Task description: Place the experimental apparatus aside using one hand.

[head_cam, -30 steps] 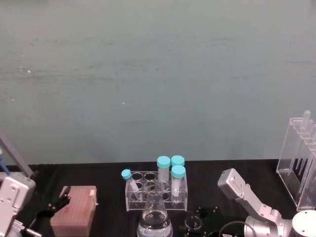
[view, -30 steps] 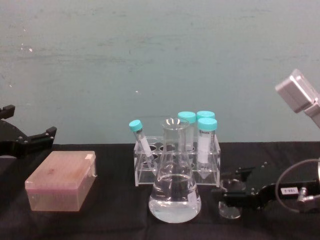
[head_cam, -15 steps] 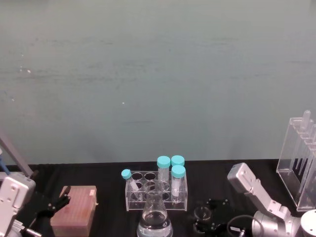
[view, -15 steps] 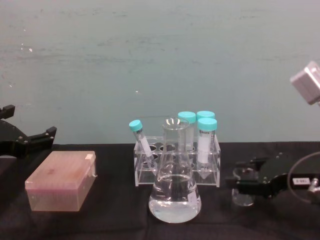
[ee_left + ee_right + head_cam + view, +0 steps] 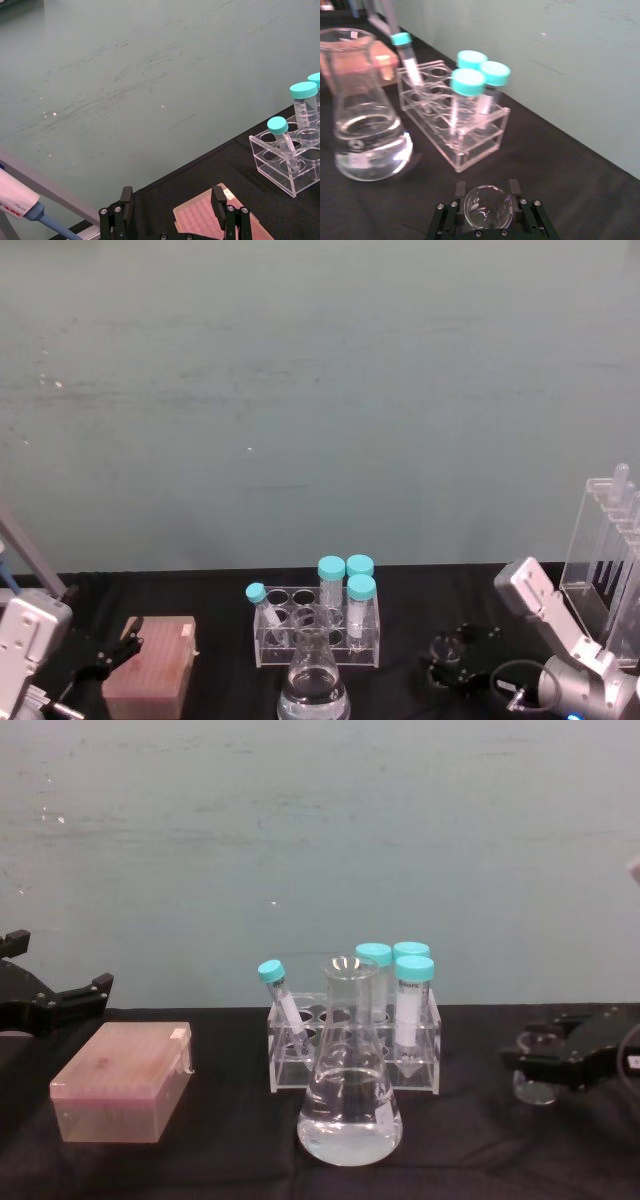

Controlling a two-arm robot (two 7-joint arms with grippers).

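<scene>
Glass beaker held by right gripper; flask, tube rack to its left.

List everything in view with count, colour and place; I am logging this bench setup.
conical flask: 1, clear, part full of clear liquid, front centre.
tube rack: 1, clear, just behind the flask.
capped tubes: 4, teal caps, in the rack; the leftmost is tilted.
box: 1, pink, table's left.
small beaker: 1, clear, right of the rack, in the right gripper.
clear stand: 1, holding long tubes, far right.
table: 1, black cover.
left gripper: 1, black, open, by the box.
right gripper: 1, black, shut on the small beaker.
</scene>
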